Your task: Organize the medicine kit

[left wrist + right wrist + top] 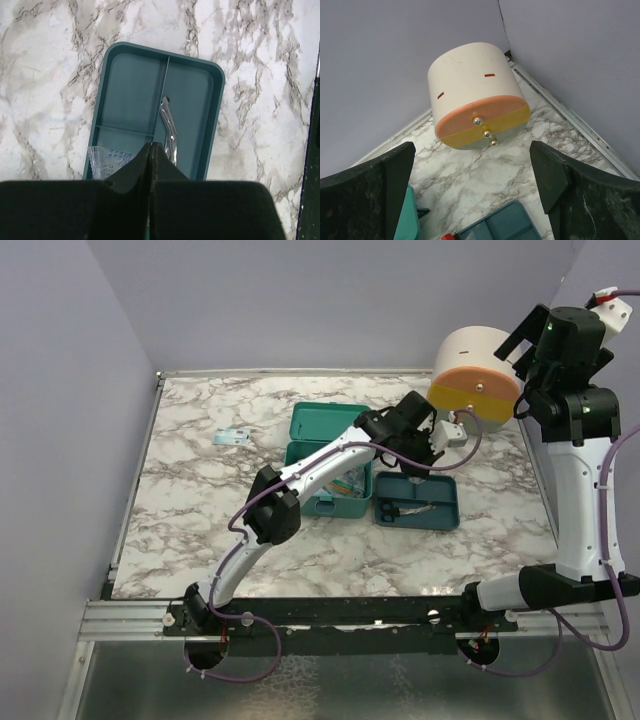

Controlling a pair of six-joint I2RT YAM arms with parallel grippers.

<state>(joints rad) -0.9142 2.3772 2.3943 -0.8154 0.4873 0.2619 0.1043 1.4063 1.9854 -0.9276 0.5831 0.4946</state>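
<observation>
The medicine kit (322, 422) is a teal-green box standing open mid-table, with packets in its body beneath my left arm. My left gripper (430, 448) reaches past it and hovers over the shallow teal tray (440, 512). In the left wrist view this gripper (151, 146) is shut on a clear printed packet. Below it the tray (135, 85) holds a metal tool (169, 131). My right gripper (518, 344) is raised high at the right. It stands open (471, 150) and empty, facing the drawer unit. The kit's edge (408, 220) shows at lower left there.
The round cream, orange and yellow drawer unit (475, 370) sits at the back right corner, its knobs (485, 131) facing forward. A small packet (232, 437) lies alone on the marble at the left. Black-handled scissors (388, 508) rest in the tray. Walls close in the back and sides.
</observation>
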